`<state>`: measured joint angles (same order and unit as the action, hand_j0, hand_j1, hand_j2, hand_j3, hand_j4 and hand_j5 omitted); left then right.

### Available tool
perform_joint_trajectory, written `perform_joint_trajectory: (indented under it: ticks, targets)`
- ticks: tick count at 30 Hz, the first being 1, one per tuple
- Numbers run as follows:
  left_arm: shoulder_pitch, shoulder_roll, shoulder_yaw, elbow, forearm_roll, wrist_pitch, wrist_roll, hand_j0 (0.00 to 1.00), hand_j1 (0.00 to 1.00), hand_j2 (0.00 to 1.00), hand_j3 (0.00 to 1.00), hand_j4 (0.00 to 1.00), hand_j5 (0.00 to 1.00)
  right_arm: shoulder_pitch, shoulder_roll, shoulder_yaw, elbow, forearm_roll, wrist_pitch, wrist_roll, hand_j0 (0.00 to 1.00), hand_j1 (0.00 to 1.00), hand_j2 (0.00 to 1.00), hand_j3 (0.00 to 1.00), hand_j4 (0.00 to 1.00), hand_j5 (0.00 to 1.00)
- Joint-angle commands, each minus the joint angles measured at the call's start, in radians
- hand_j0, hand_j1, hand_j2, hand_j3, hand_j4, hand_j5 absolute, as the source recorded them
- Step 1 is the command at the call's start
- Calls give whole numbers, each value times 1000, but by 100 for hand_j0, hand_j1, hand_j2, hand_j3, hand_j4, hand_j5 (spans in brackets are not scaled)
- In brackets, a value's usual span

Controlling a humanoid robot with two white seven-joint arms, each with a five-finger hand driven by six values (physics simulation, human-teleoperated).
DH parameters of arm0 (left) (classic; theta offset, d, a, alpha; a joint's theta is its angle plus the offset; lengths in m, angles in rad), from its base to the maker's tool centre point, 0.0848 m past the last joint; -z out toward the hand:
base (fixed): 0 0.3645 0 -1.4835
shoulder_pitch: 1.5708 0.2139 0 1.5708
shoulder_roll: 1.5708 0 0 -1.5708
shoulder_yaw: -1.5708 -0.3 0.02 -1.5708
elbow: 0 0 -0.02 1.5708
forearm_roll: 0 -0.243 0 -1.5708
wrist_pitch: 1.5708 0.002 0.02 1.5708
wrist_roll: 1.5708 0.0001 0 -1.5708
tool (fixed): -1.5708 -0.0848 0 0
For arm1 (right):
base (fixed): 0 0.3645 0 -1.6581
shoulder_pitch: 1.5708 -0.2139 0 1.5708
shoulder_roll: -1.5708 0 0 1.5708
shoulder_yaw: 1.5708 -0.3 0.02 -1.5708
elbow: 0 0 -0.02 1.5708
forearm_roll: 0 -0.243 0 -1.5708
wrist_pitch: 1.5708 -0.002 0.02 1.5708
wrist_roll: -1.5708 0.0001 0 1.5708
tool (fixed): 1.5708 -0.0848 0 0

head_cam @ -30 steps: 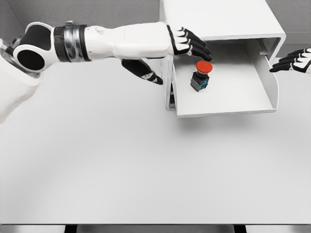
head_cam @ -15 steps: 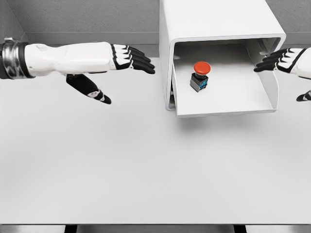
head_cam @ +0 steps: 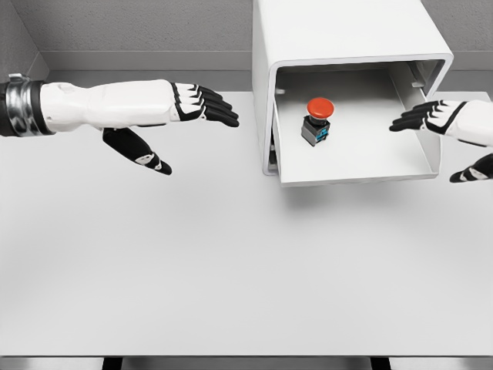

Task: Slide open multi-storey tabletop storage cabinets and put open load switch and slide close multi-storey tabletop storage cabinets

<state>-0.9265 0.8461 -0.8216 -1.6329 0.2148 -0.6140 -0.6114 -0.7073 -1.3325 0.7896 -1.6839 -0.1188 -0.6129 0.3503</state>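
Note:
A white tabletop storage cabinet (head_cam: 339,31) stands at the back right, its drawer (head_cam: 362,171) slid out toward me. Inside the drawer sits the load switch (head_cam: 317,121), a dark block with a red round button on top and a blue patch on its side. My left hand (head_cam: 202,108) hovers over the table left of the cabinet, fingers straight and spread, holding nothing. My right hand (head_cam: 422,117) comes in from the right edge, its fingers stretched over the drawer's right wall, thumb lower and apart.
The white table (head_cam: 231,262) stretches wide in front of the cabinet. A grey wall runs along the back, and the table's front edge shows at the bottom.
My left hand has drawn back out of the drawer to the left, leaving the switch inside. My right hand has moved left and down, over the drawer's right wall.

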Motion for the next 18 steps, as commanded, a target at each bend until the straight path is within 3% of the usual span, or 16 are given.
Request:
perform_joint_trajectory:
  ticks: [1, 18]
  targets:
    - [0, 1, 1, 2, 6, 3, 0, 100, 100, 100, 100, 100, 100, 2, 12, -1, -2, -16, 2, -11, 100, 100, 100, 100, 100, 100]
    - [0, -2, 2, 4, 5, 3, 0, 100, 100, 100, 100, 100, 100, 52, 85, 0, 0, -15, 2, 2, 100, 100, 100, 100, 100, 100]
